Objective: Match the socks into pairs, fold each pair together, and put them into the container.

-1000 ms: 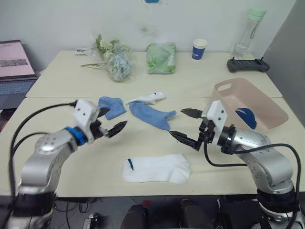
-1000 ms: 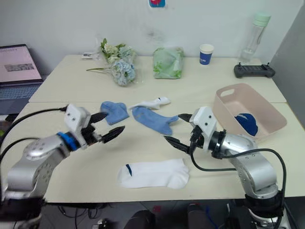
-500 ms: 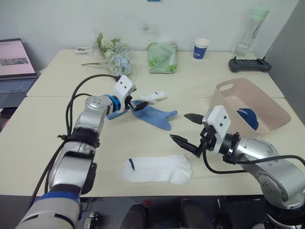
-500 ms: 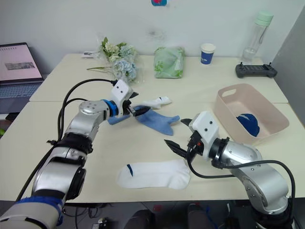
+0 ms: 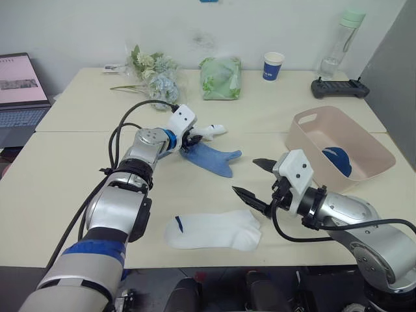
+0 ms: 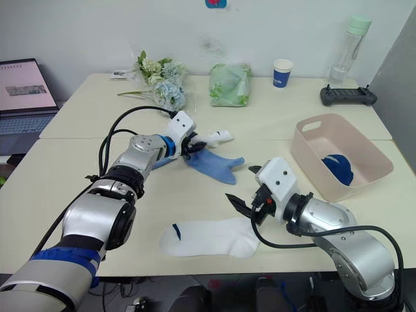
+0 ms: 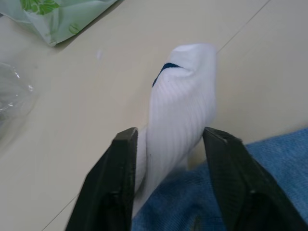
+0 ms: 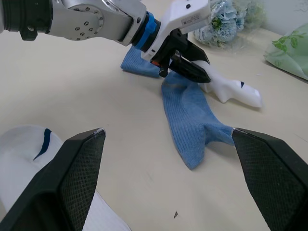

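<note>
Near the middle of the pale tabletop (image 5: pixel 78 188), the left gripper (image 5: pixel 194 138) reaches out to a white sock (image 5: pixel 205 132) with a small blue mark; in the left wrist view its two black fingers (image 7: pixel 115 183) are spread, one on each side of the sock's near end, not pressed onto it. Just beside that sock lies a light blue sock (image 5: pixel 214 158), flat, and a second light blue sock (image 6: pixel 158 161) shows partly behind the left forearm. At the table's near edge lies the other white sock (image 5: pixel 212 231), flat, its blue mark toward the robot's left. The right gripper (image 5: pixel 259 183) hangs well above the table between that sock and the light blue one, fingers wide apart and empty. On the robot's right stands the pale pink tub (image 5: pixel 364 146), with something dark blue (image 5: pixel 337 160) lying inside it. Along the far side of the table sit a bunch of flowers (image 5: pixel 155 79), a green bag (image 5: pixel 220 78), a blue paper cup (image 5: pixel 273 65), a clear bottle (image 5: pixel 342 40) and a black controller (image 5: pixel 338 88). A laptop (image 5: pixel 21 88) stands off the robot's left.
</note>
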